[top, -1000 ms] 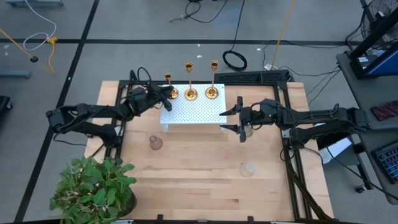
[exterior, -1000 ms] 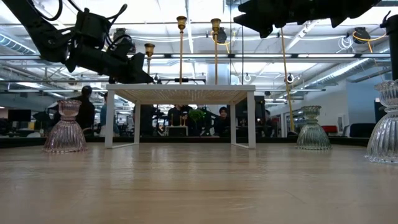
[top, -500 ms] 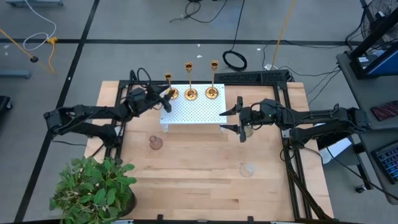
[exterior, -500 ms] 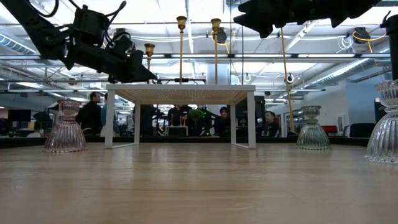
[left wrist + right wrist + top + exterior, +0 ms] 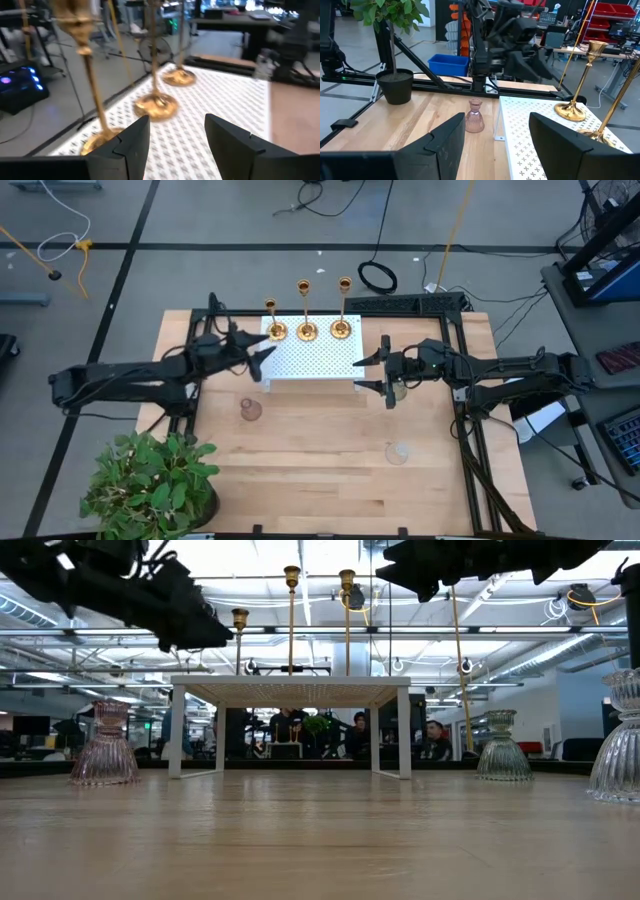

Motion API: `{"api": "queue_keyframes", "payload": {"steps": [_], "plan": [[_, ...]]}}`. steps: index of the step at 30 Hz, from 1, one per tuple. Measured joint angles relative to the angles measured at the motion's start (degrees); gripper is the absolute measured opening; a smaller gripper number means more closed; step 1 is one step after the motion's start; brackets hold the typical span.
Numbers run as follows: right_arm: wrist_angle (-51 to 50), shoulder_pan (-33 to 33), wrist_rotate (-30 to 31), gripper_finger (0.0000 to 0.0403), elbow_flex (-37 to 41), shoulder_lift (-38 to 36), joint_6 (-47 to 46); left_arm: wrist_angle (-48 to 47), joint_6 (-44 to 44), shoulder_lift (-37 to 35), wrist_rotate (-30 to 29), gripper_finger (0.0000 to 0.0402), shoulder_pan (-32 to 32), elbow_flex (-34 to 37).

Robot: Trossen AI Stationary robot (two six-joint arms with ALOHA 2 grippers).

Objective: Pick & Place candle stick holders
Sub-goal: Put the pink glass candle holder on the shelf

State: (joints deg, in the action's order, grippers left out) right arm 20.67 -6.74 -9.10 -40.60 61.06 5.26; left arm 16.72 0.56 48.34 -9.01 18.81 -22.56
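Three gold holders stand upright in a row along the far edge of a white perforated stand point(image 5: 310, 352) on the wooden tabletop point(image 5: 320, 480): the left gold holder point(image 5: 272, 328), the middle gold holder point(image 5: 305, 328) and the right gold holder point(image 5: 342, 326), their round bases close together but apart.

The left claw point(image 5: 262, 350) hovers over the stand's left end, just beside the left gold holder and not touching it. Its fingers point(image 5: 132, 145) are spread wide with nothing between them, and the gold stems rise beyond them in the left wrist view.

The right claw point(image 5: 375, 372) hangs at the stand's right edge, also spread open and empty. A greenish glass holder point(image 5: 400, 390) seems to sit on the tabletop just under that arm's wrist, though the arm hides most of it from above; in the low view it stands to the right of the stand.

A pink glass holder point(image 5: 250, 410) stands on the tabletop in front of the stand's left corner, well apart from both claws. A clear glass holder point(image 5: 398, 452) stands nearer the front right. A potted plant point(image 5: 150, 480) fills the front left corner.
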Motion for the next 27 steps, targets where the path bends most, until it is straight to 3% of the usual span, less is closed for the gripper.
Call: {"api": "queue_keyframes", "payload": {"steps": [13, 19, 27], "plan": [[-0.04, 0.00, -0.15, 0.0212, 0.00, 0.00, -0.02, -22.81, 0.75, -8.04, 1.58, 0.0193, -13.69, 0.03], [-0.04, 0.00, -0.15, 0.0212, 0.00, 0.00, -0.02, -27.18, 4.60, -9.90, 1.72, 0.0193, -20.50, 0.03], [-1.22, 0.00, -0.17, 0.0212, 0.00, 0.00, 0.00, -37.29, 11.75, -12.57, -4.62, 0.0194, -27.61, 0.03]]}}
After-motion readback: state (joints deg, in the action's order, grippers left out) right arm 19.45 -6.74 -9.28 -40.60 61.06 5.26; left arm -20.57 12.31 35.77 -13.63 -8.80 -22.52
